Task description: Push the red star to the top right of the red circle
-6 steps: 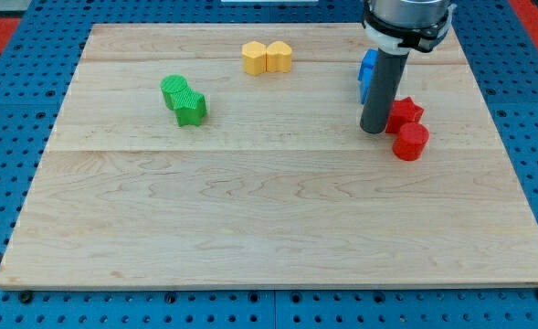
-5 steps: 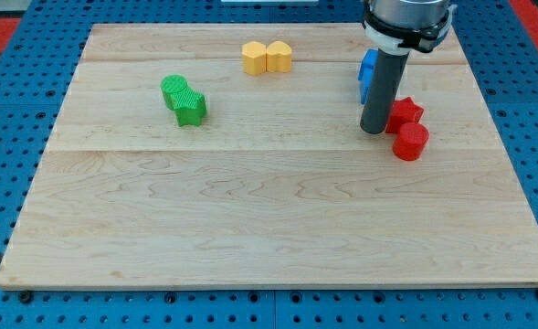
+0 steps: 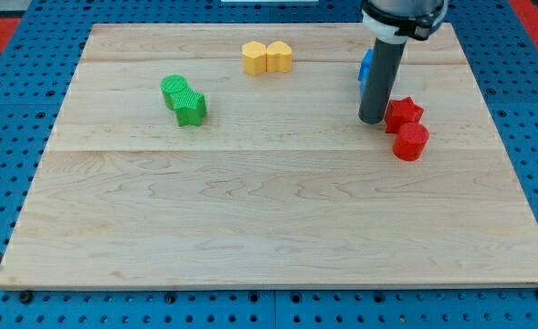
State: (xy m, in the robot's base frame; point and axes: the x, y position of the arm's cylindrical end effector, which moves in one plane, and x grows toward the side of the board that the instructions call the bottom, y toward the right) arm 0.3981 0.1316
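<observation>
With the rod parked beside the star, status below, all placed relative to the red circle.

tool: my tip is a bare dark rod end, nothing to open or close, holds nothing; it sits up-left of the red circle, touching or just beside the star's left side.
target: small red star-shaped block sits just above the red round block, the red circle, slightly to its left; the two look touching.
goal: star needs to end up-right of the circle, so it wants a short move to the view's right.
step: judgement only, push from the star's left face, straight toward the view's right, line through the star's centre so it doesn't spin; keep the push above the circle so the circle isn't dragged along.
risk: contact between star and circle may nudge the circle.
obstacle: blue block is above the circle, behind the rod, shape unclear; not in the push path.
room: light wooden board has some open surface right of the circle, but its right edge is near; keep the stroke short.
others: two yellow blocks and two green blocks sit well left of the circle, irrelevant.
</observation>
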